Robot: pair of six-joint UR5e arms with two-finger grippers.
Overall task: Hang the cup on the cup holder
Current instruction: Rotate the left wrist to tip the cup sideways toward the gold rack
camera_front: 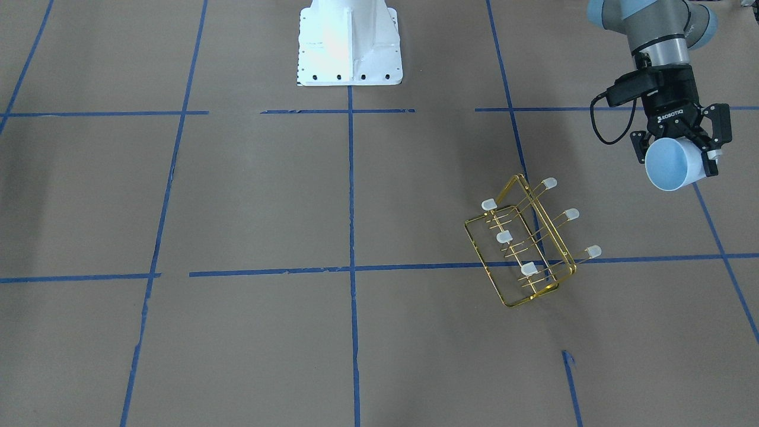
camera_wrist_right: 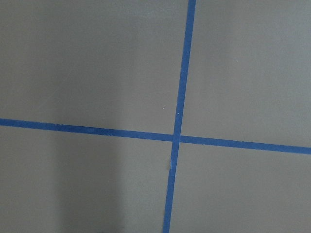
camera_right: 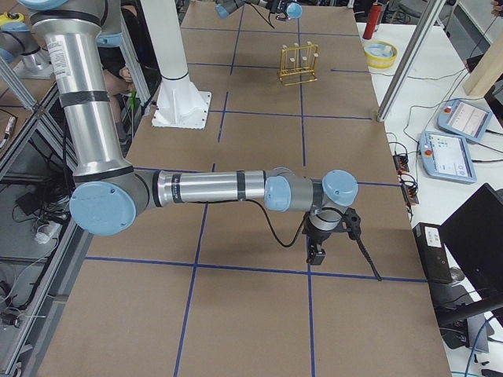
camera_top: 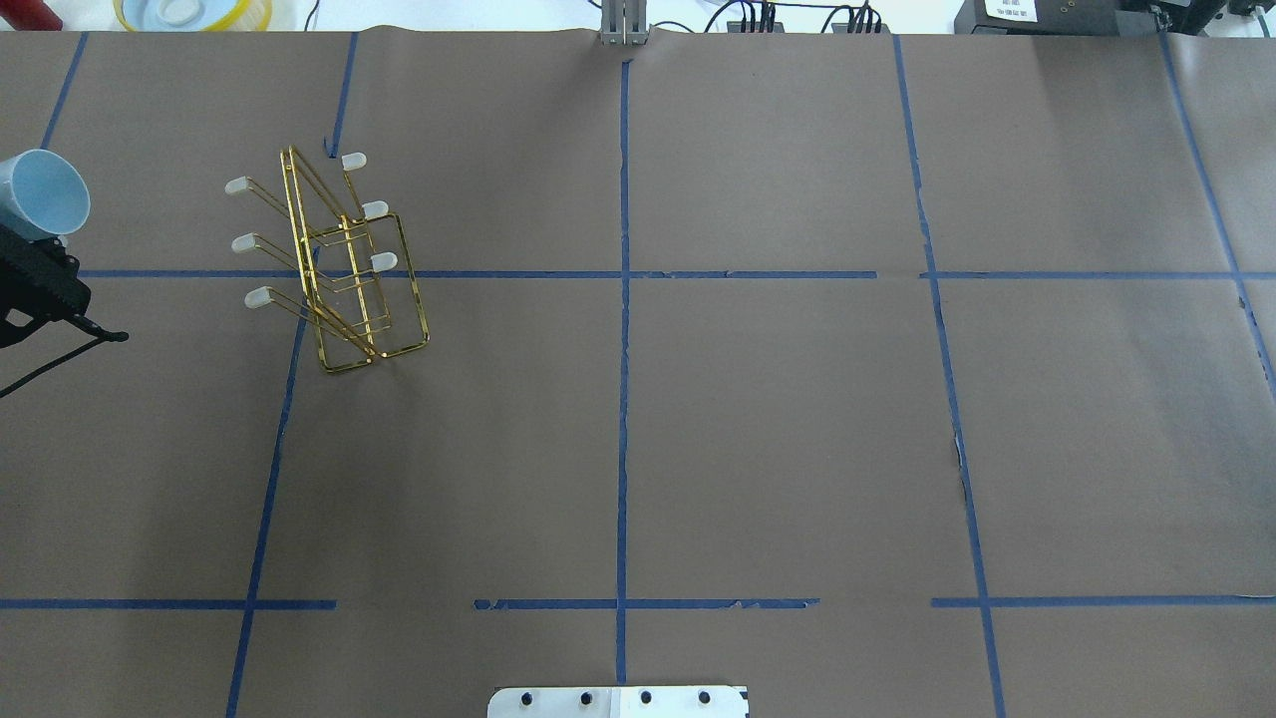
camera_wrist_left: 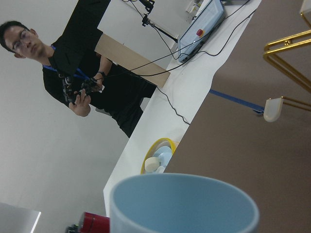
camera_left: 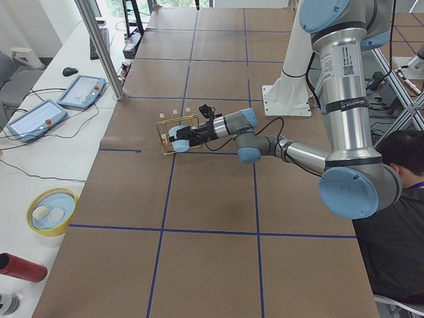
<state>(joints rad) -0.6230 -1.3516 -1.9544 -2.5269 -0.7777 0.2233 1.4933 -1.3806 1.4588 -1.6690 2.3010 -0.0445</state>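
Holding cup (camera_front: 670, 169) clenched in left end effector (camera_front: 677, 157), well apart from cup holder (camera_front: 547, 224). Best tilting mouth onto nearest capped prong (camera_front: 549, 184), sliding along its slant.

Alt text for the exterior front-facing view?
The left gripper, at upper right, holds a small pale blue plastic cup aloft, mouth toward the camera. A gold wire cup holder with six white-capped prongs, all bare, stands on the brown table.

One cup (camera_front: 670, 169), one cup holder (camera_front: 522, 243), six capped prongs (camera_front: 549, 184)
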